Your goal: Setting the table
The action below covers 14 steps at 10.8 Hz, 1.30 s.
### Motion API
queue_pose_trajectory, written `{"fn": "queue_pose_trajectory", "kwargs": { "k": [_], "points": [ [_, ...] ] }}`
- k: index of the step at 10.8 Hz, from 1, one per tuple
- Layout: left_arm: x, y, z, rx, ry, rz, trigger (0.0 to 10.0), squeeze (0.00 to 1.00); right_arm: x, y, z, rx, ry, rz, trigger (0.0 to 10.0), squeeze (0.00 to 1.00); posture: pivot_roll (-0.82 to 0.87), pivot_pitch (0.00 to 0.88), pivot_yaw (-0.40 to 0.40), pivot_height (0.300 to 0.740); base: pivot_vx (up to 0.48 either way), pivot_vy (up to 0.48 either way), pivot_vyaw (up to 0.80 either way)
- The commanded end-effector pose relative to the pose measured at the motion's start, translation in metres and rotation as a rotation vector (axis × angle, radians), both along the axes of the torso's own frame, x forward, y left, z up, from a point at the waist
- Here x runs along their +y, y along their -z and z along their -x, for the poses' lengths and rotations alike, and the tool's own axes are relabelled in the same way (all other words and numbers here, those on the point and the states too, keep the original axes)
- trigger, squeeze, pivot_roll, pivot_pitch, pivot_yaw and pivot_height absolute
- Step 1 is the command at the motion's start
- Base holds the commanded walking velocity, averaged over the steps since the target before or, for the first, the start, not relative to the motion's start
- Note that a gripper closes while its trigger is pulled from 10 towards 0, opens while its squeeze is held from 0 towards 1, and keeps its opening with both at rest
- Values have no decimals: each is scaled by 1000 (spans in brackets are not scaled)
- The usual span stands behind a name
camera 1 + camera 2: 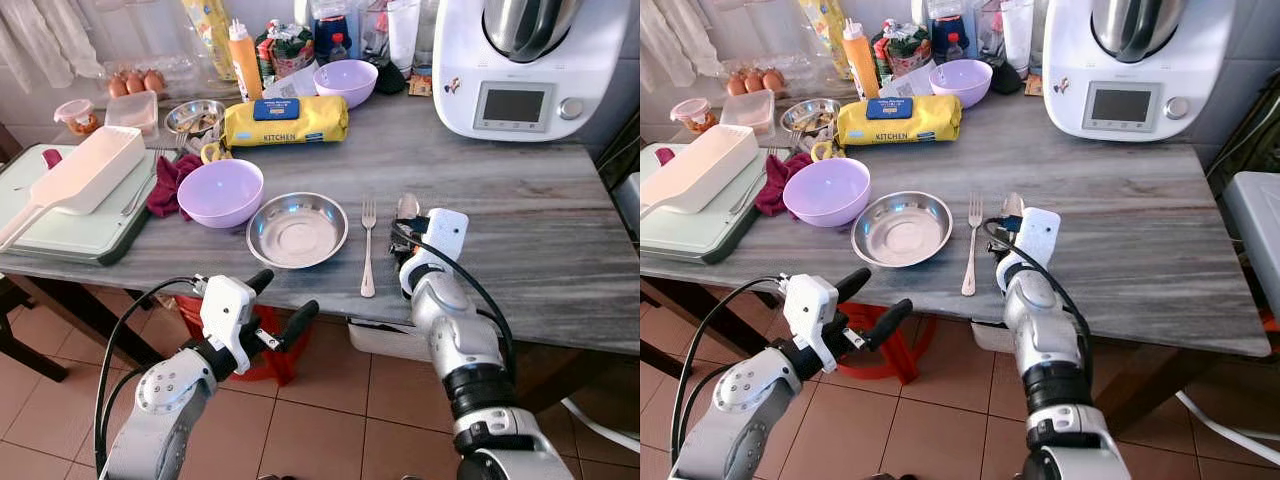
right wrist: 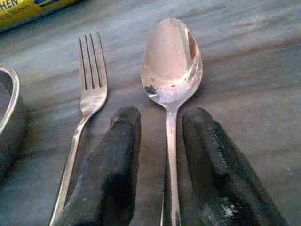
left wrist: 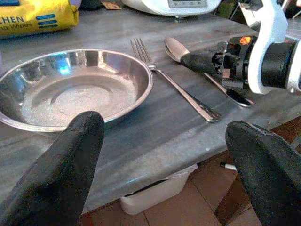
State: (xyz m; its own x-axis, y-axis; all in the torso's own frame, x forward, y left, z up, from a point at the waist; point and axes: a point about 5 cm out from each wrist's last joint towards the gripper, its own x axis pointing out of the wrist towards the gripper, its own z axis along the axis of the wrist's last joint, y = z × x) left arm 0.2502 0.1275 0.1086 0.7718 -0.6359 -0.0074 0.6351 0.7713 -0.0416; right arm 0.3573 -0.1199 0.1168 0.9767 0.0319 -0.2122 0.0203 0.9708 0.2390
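Place setting, near edge of the grey table [image 1: 520,230], in progress. Steel plate [image 1: 297,229]: lying flat near the table's front edge, just beside a lilac bowl [image 1: 220,191] on its left. Fork [image 1: 368,245]: lying just right of the plate, tines pointing away from the robot, apart from the rim. Spoon [image 2: 171,70]: lying just right of the fork and parallel to it, bowl facing up, resting on the tabletop. Right gripper [image 2: 162,160]: reaching low over the table edge, its two black fingers straddling the spoon's handle with a gap on each side, so it is parted and gripping nothing; whether the pads are touching the handle cannot be told. Left gripper [image 1: 282,305]: held just off the table edge in front of the plate, fingers spread wide, holding nothing. Step in hand, as judged: the spoon is being laid down or squared up beside the fork. Next move, as judged: closing the right gripper on the spoon's handle and moving the spoon in toward the fork. Back of table: yellow wipes pack [image 1: 285,119], second lilac bowl [image 1: 345,81], white kitchen machine [image 1: 520,65].
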Motion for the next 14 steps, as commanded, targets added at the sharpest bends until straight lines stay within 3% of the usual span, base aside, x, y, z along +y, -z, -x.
{"fn": "queue_pose_trajectory", "kwargs": {
  "k": [1, 6, 13, 14],
  "points": [
    [2, 2, -1, 12, -2, -17, 10000, 0, 3, 16, 4, 85, -13, -8, 10000, 788, -38, 112, 99, 740, 0, 0, 0],
    [1, 3, -2, 12, -7, -16, 10000, 0, -2, 16, 1, 95, -23, 2, 10000, 765, -41, 111, 96, 740, 0, 0, 0],
    [-3, 3, -2, 11, -9, -9, 10000, 0, 8, 15, 2, 92, -66, -19, 10000, 773, -50, 111, 91, 740, 0, 0, 0],
    [-5, 2, -3, 6, -9, 1, 10000, 0, 8, 14, 4, 67, -83, 11, 10000, 0, -52, 111, 88, 740, 0, 0, 0]
  ]
}}
